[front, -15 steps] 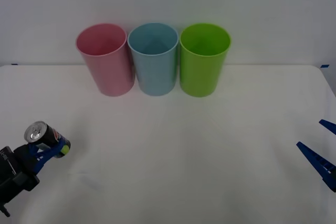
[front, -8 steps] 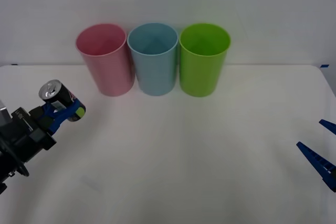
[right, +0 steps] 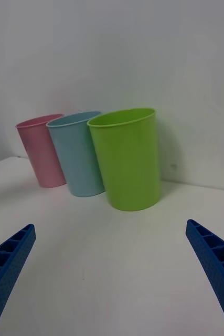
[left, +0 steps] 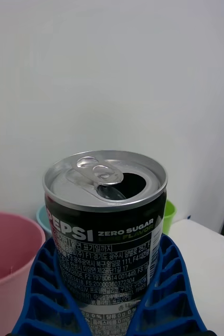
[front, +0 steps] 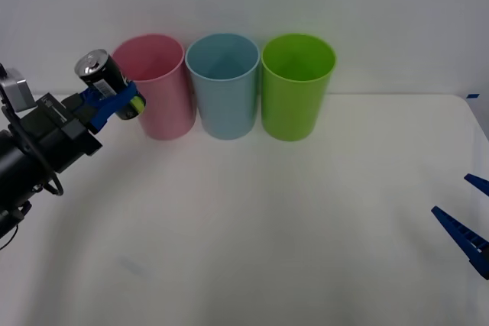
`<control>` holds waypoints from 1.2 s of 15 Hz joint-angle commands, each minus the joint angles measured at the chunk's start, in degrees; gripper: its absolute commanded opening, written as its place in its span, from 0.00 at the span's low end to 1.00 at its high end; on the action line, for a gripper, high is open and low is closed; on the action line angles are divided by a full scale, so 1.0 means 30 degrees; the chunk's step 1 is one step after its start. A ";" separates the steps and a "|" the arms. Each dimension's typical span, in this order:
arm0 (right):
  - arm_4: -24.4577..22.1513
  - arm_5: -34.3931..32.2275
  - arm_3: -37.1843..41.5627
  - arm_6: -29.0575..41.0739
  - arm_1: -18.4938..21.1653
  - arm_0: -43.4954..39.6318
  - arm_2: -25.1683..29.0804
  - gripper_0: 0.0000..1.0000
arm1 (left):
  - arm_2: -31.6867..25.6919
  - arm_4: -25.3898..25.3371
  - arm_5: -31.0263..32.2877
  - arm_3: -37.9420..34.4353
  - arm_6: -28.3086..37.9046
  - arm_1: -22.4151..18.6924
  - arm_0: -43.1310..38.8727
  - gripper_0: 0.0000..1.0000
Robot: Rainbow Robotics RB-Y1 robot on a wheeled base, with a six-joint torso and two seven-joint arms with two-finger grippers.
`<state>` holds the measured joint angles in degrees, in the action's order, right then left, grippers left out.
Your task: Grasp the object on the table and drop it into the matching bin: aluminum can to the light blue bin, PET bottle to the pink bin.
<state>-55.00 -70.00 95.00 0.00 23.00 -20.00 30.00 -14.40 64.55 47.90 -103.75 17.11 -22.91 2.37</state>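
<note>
left tool (front: 114, 101) grips aluminum can (front: 107, 78) | beside pink bin (front: 157, 85) | right tool (front: 467, 219) wide

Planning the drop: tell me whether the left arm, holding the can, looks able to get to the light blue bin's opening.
Probably yes. The left pincer holds the small dark aluminum can aloft beside the pink plastic bin; the tall light blue plastic bin stands next along, its mouth open.

Your left gripper (front: 114, 101) holds the aluminum can (front: 107, 75) aloft, tilted, just beside the pink bin (front: 157, 85).
</note>
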 commanded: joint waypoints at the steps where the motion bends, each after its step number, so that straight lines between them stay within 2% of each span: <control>1: 0.0000 0.0000 0.0000 -0.0001 0.0000 0.0000 0.0000 1.00 | 0.0260 0.1453 -0.1231 -0.0076 0.1034 0.0341 0.1406 0.00; 4: 0.0000 0.0000 0.0000 -0.0001 0.0000 0.0000 0.0000 1.00 | 0.0876 0.3650 -0.2403 -0.0046 0.2176 0.1162 0.2578 0.00; 9: 0.0000 0.0000 0.0000 -0.0001 0.0000 0.0000 0.0000 1.00 | 0.0964 0.8865 -0.2549 0.0100 0.5311 0.3300 0.4805 0.00; 12: 0.0000 0.0000 0.0000 -0.0001 0.0000 0.0000 0.0000 1.00 | 0.0934 1.0506 -0.2901 0.1389 0.5311 0.4150 0.6299 0.00; 18: 0.0000 0.0000 0.0000 -0.0001 0.0000 0.0000 0.0000 1.00 | 0.0964 1.2175 -0.3662 0.4524 0.5223 0.4209 0.9375 0.00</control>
<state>-55.00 -70.00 95.00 0.00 23.00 -20.00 30.00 -11.56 100.54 37.12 -91.39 32.86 -10.28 29.37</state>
